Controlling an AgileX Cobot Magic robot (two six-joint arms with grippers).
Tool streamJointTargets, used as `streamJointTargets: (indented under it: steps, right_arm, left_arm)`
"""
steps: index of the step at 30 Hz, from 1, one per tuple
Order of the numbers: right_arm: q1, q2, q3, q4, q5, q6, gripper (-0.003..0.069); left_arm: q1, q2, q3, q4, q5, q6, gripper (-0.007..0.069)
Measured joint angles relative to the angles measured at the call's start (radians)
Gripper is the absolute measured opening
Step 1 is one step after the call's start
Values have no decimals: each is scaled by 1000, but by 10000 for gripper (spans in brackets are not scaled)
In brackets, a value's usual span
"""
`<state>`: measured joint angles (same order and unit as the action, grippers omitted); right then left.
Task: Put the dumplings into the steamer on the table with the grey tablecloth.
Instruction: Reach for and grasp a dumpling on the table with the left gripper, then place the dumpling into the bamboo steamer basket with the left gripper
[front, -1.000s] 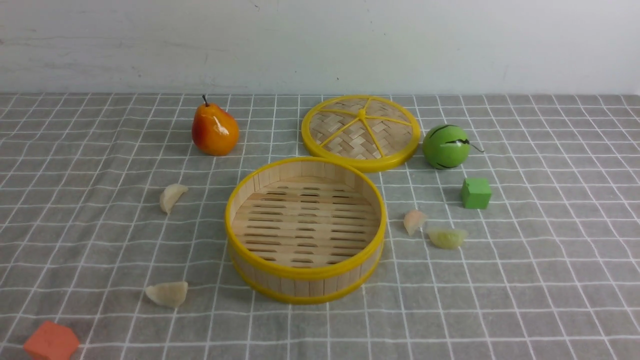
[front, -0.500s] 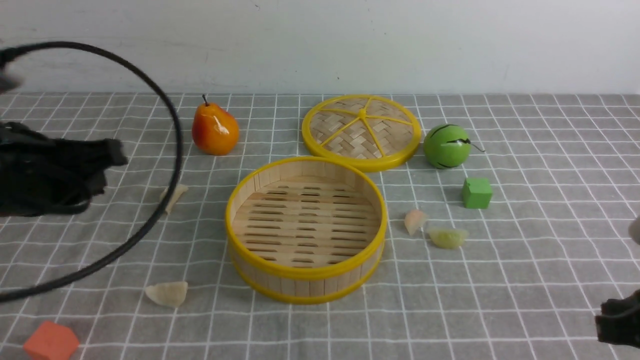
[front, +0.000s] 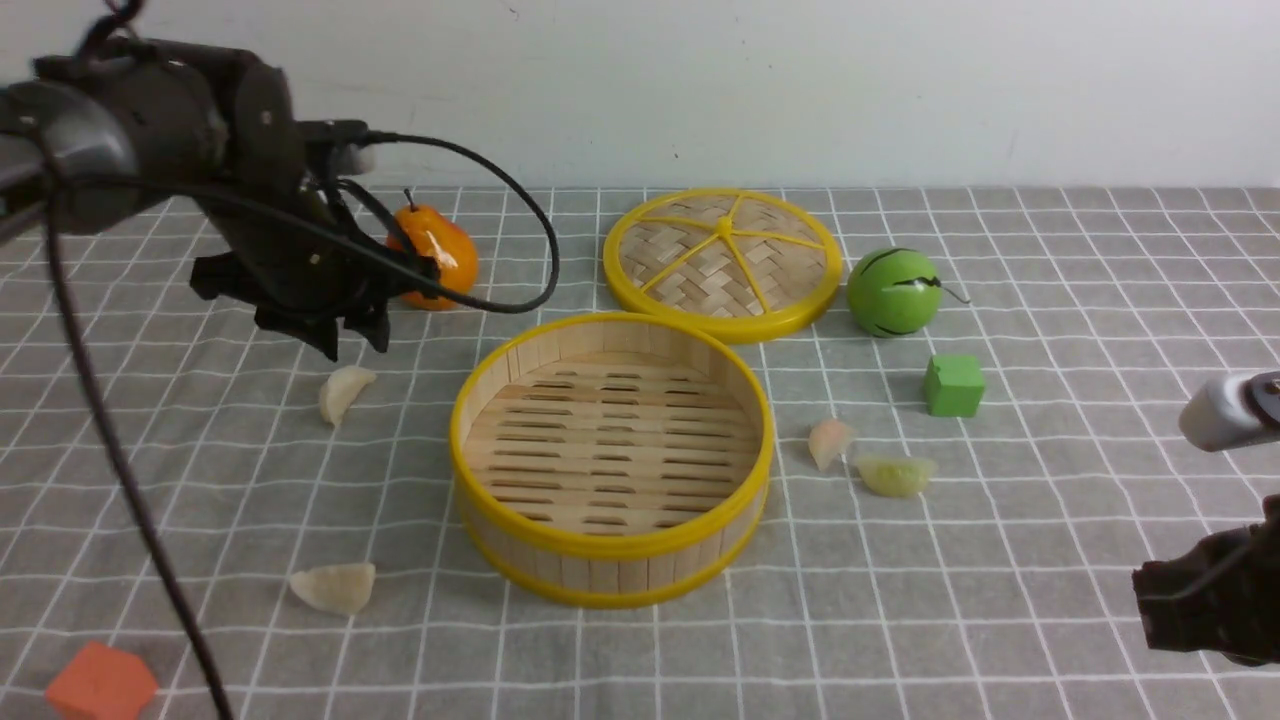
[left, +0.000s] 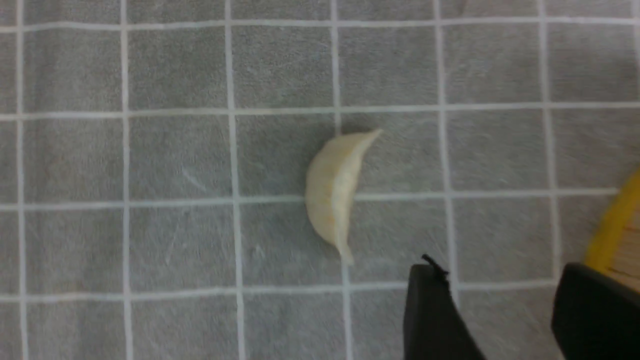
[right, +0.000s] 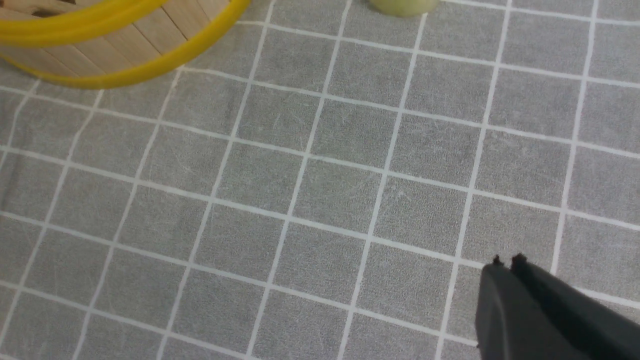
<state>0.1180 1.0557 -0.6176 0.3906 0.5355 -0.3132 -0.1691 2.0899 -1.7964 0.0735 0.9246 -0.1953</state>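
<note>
The bamboo steamer (front: 600, 572) stands empty in the middle of the grey tablecloth (front: 1050, 520). Two cream dumplings lie to its left, one farther (front: 343, 392) and one nearer (front: 335, 586). A pink dumpling (front: 829, 441) and a green dumpling (front: 895, 474) lie to its right. My left gripper (front: 353, 342) hovers open and empty just above and beyond the farther cream dumpling (left: 332, 192); in the left wrist view the gripper (left: 500, 287) is between that dumpling and the steamer's rim (left: 612, 225). My right gripper (front: 1160, 600) is shut and empty at the front right, with its tip (right: 507, 262) over bare cloth.
An orange pear (front: 430, 260), the flat woven lid (front: 722, 262) and a green striped ball (front: 892, 293) stand behind the steamer. A green cube (front: 952, 386) sits at the right and an orange cube (front: 102, 683) at the front left corner. The left arm's cable loops above the pear.
My left arm has swung in from the left edge to above the farther cream dumpling. My right arm has come further into view at the front right. Nothing on the table moved.
</note>
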Motion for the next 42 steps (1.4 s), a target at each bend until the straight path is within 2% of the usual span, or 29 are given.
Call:
streamJointTargets:
  steps: [2, 4, 8, 11, 13, 14, 16, 21, 26, 29, 32, 38, 41, 42]
  right_arm:
    - [0, 0, 0, 2, -1, -1, 3]
    - [0, 0, 0, 2, -2, -1, 5]
    - [0, 0, 0, 2, -10, -3, 9]
    - [0, 0, 0, 2, -14, -3, 10]
    - [0, 0, 0, 2, -15, -3, 11]
    - [0, 0, 0, 2, -15, -3, 13]
    - [0, 0, 0, 2, -15, -3, 14]
    - [0, 0, 0, 2, -15, -3, 21]
    - [0, 0, 0, 4, -23, -3, 22]
    - [0, 2, 0, 12, -36, -3, 27]
    - [0, 11, 0, 30, -37, -3, 31]
    - [0, 38, 0, 90, -37, -3, 33]
    - [0, 50, 0, 102, -37, -3, 33]
    - [0, 53, 0, 107, -37, -3, 35]
  left_arm:
    - [0, 95, -116, 36, 78, 1, 402]
    - [0, 171, -212, 67, 148, 2, 411]
    - [6, 318, -397, 106, 241, -12, 386]
    - [11, 380, -462, 127, 268, -25, 335]
    - [14, 393, -479, 125, 286, -30, 266]
    - [14, 396, -484, 125, 289, -30, 206]
    - [14, 395, -486, 125, 291, -30, 173]
    - [15, 334, -479, 69, 307, 62, 178]
    - [-13, 148, -485, -214, 312, 120, 177]
    - [-83, 116, -490, -280, 310, 132, 177]
    - [-164, 171, -486, -254, 314, 132, 177]
    - [-215, 311, -469, -146, 314, 142, 185]
    - [-216, 323, -468, -139, 308, 142, 248]
    - [-216, 322, -468, -135, 300, 142, 319]
